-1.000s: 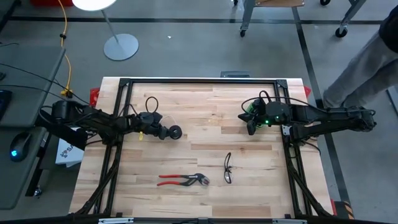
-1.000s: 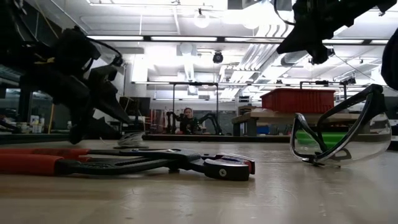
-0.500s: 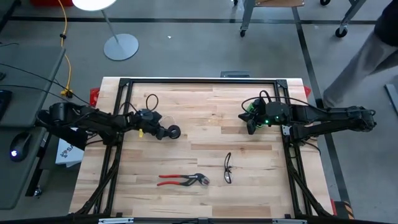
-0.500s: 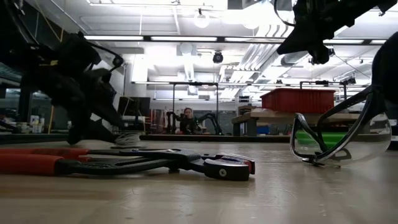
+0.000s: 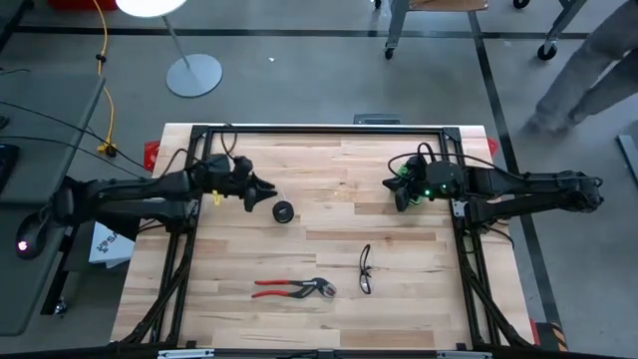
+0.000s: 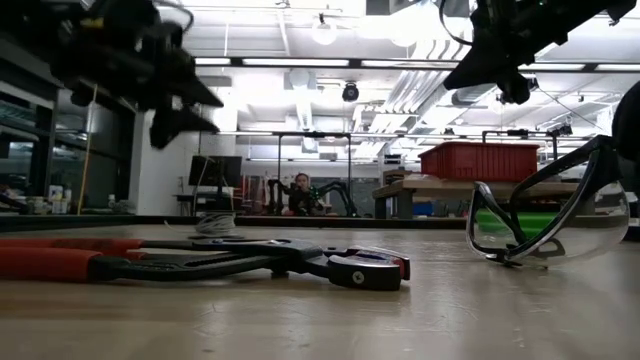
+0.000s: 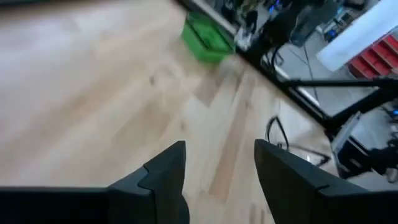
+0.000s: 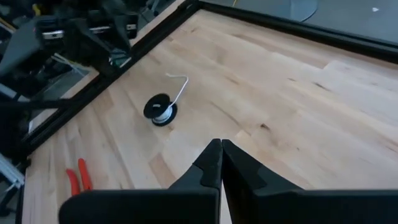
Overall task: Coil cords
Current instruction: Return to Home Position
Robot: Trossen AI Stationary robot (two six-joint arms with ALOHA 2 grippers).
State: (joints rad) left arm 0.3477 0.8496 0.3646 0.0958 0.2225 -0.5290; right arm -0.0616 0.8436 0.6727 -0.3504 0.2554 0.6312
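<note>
your left gripper [image 5: 257,192] hangs above the left half of the table [image 5: 329,165], its fingers spread apart with nothing between them. the black spool [image 5: 283,211] lies flat on the boards just beside it, at about 4 o'clock, with the white cord [image 8: 180,91] wound on it and a short tail curling free. your right gripper [image 5: 401,196] waits well apart at the spool's 3 o'clock, fingers pressed together and empty. the red pliers [image 5: 292,289] lie at the spool's 6 o'clock.

Left gripper [image 7: 219,155] spread, right gripper [image 8: 221,148] pinched together
</note>
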